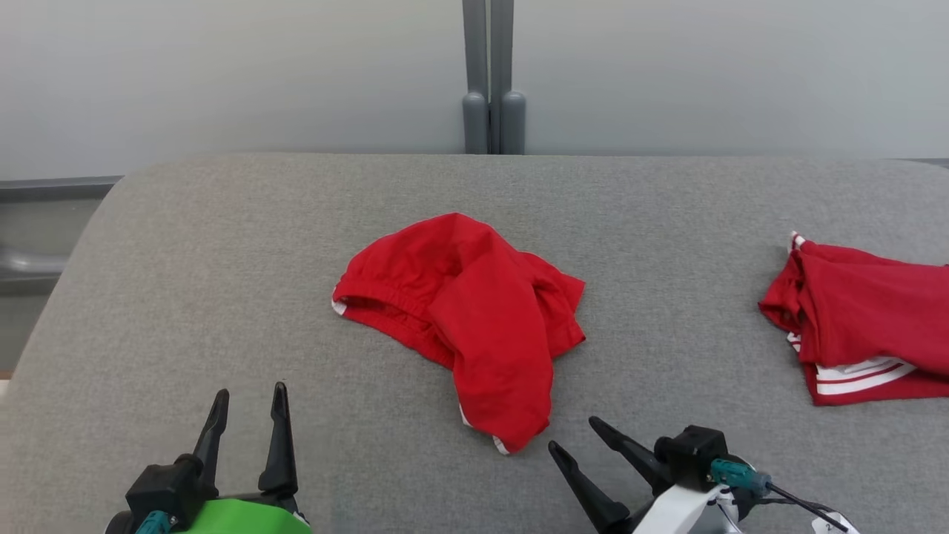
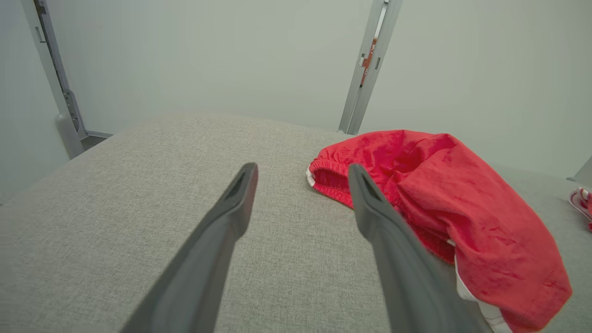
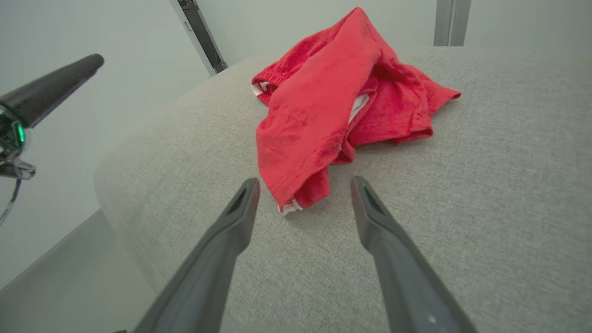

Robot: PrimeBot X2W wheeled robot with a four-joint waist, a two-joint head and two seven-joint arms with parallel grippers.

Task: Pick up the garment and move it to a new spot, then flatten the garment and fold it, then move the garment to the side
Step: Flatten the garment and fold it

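Observation:
The garment [image 1: 474, 319] is a pair of red shorts with white trim, lying crumpled in the middle of the grey padded table [image 1: 222, 297]. One leg of it reaches toward the near edge. My left gripper [image 1: 248, 397] stands open at the lower left, well apart from the cloth. My right gripper [image 1: 577, 436] is open at the lower right, its tips a short way right of the leg hem. In the left wrist view the garment [image 2: 444, 203] lies to the right of the open left gripper [image 2: 303, 173]. In the right wrist view the hem of the garment [image 3: 323, 115] lies just ahead of the open right gripper [image 3: 305, 185].
A second red garment with white stripes [image 1: 864, 334] lies folded at the table's right edge. Grey posts [image 1: 493, 81] stand behind the table against a pale wall. The other arm's finger [image 3: 51, 90] shows at the left of the right wrist view.

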